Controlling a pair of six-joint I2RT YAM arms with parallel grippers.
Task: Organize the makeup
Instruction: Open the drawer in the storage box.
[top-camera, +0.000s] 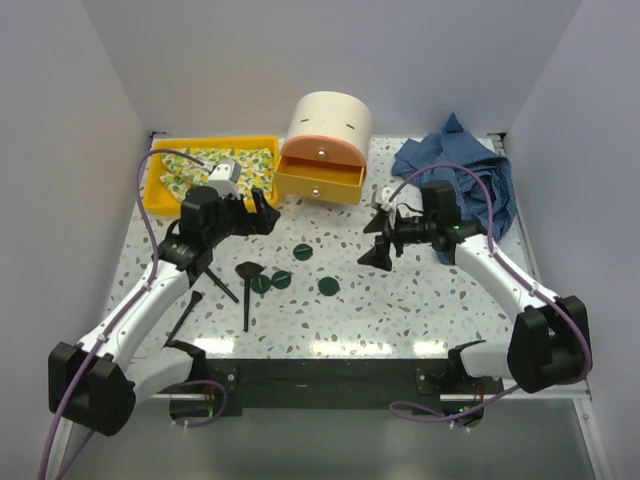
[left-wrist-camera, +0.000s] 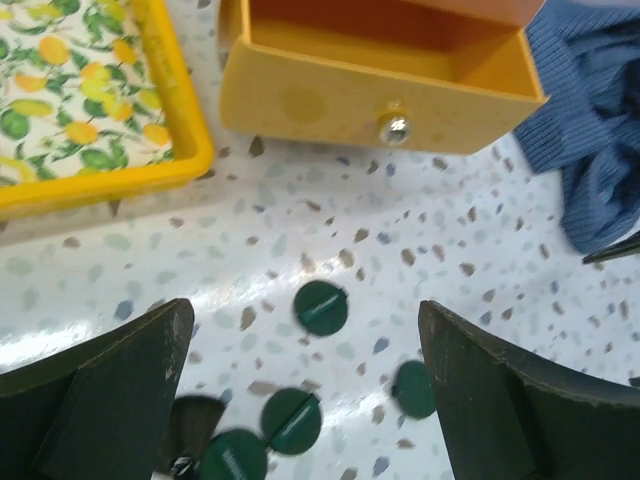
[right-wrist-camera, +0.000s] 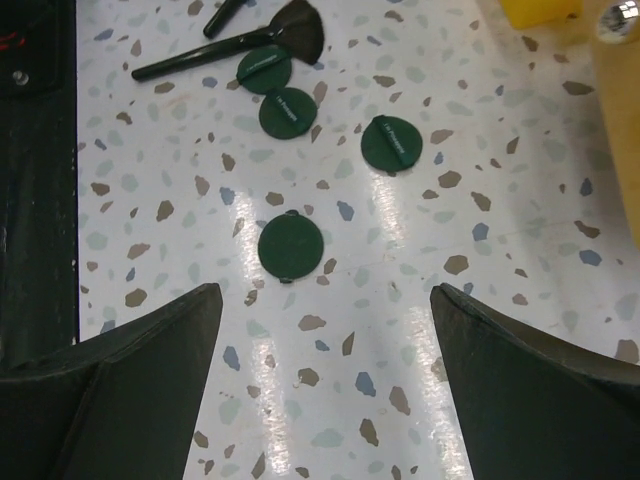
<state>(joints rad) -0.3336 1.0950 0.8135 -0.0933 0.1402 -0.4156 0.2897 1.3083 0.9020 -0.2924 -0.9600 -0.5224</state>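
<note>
- Table (top-camera: 420, 300): white and shiny, w/ grey & brown specks. Light glints near the front edge.
- Walls (top-camera: 200, 60): plain and pale, on 3 sides.
- Back L corner: yellow tray (top-camera: 148, 195) w/ a leaf cloth (top-camera: 200, 165) in it.
- Back mid: cream box (top-camera: 330, 120) w/ a round top. Its low drawer (top-camera: 318, 185) is pulled out.
- Back R: blue cloth (top-camera: 465, 165), all bunched up.
- 4 green discs (top-camera: 303, 252) lie flat mid table, near each other, in front of the drawer.
- Fan brush (top-camera: 247, 300) lies L of the discs, its head just beside them.
- 2 more brushes (top-camera: 186, 312) lie further L, by the L arm.
- L claw (left-wrist-camera: 305, 320): spread wide, holds nothing, over the table near the drawer.
- R claw (right-wrist-camera: 325, 300): spread wide, holds nothing, over the table R of the discs.
</note>
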